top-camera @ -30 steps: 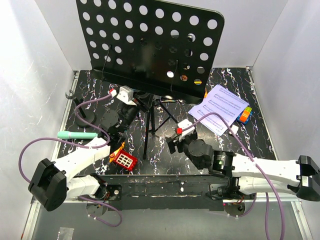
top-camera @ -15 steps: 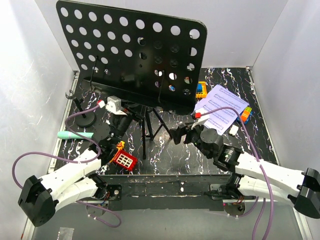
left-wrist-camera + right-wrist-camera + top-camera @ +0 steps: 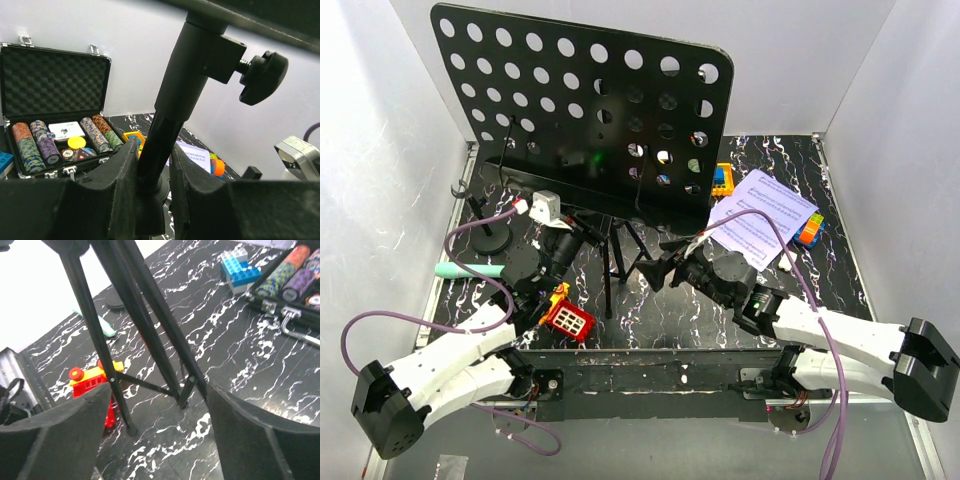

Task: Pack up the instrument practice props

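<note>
We count one black music stand (image 3: 600, 190), one mint-green microphone (image 3: 470, 270), one small round-based mic stand (image 3: 492, 240), one sheaf of white sheet music (image 3: 765, 212), one red-and-yellow toy (image 3: 568, 320) and one open case of poker chips (image 3: 55, 70).

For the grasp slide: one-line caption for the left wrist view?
Left fingers clamp the black music stand post below its knob; open poker chip case behind.
</note>
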`<state>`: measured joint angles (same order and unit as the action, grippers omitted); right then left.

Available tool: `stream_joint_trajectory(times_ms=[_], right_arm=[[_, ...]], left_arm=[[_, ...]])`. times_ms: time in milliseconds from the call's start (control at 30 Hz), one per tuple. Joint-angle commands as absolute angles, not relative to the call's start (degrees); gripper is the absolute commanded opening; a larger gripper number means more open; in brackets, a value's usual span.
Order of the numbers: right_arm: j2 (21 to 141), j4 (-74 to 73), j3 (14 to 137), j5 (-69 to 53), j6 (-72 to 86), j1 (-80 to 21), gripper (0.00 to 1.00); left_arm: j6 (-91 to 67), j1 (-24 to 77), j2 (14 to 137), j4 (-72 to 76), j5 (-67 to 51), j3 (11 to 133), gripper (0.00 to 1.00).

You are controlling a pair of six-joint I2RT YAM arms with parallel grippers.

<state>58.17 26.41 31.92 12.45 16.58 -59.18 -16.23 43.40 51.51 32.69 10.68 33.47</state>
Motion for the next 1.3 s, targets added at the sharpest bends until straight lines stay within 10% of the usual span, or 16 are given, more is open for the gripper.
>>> stream_joint_trajectory(times_ms=[0,533,1267], right_arm=[[60.9,35.1,35.9,10.3,11.5,-57.9,0.95],[67.7,31.3,44.6,-19.1,14.2,-50.9,0.98],[70.1,28.5,49.0,-16.9,14.5,-51.8,0.98]], left_arm=[[-23.7,45.5,53.4,0.8,11.3,27.4,0.00],[-28.7,45.6,54.1,-18.5,10.3,33.8,0.00],[-33.1,45.9,41.7,-25.1,12.3,29.6,0.00]])
